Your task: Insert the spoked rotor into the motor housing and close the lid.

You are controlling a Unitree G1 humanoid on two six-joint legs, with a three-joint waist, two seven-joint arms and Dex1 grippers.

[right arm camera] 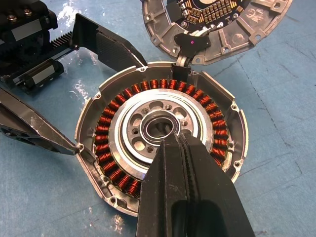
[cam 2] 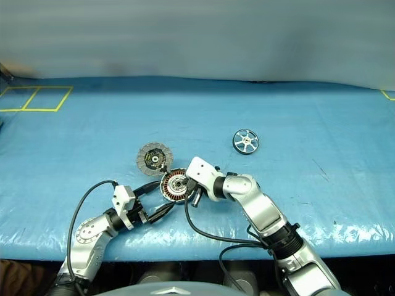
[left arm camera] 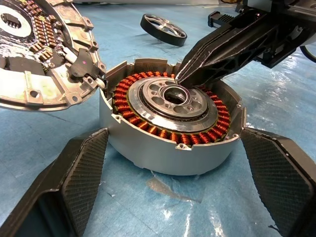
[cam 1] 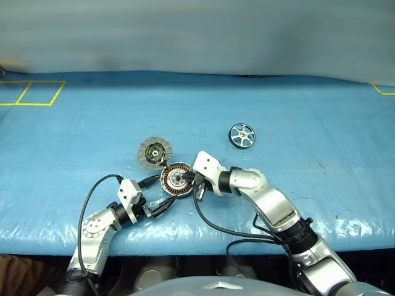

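Inventory, as I see it from the console:

- Surface (cam 1: 321, 117): blue sheet, wrinkled, w/ yellow tape squares (cam 1: 31, 92) at far left.
- Housing (cam 1: 176, 180): sits near centre of surface, open side up; copper windings ring a silver centre w/ a dark bore. Nothing inside it but its own parts.
- Lid (cam 1: 154, 151): swung open, lying just far-left of housing, joined to it at the hinge; inner face up, showing segmented rim and dark centre.
- Rotor (cam 1: 242, 135): black wheel w/ silvery spokes, flat on surface, far-right of housing and well apart from it; not in either gripper.
- Left gripper (left arm camera: 173, 163): jaws spread wide, one finger each side of housing on its near-left side; I see no gaps btwn fingertips and housing wall, so they hold it steady.
- Right gripper (right arm camera: 180, 143): fingers pressed together, nothing btwn them; comes in from right, tip over silver centre at the bore's edge. Can't tell if tip touches the metal.
- Black cables (cam 1: 213, 225): loop off both wrists along near edge of surface.
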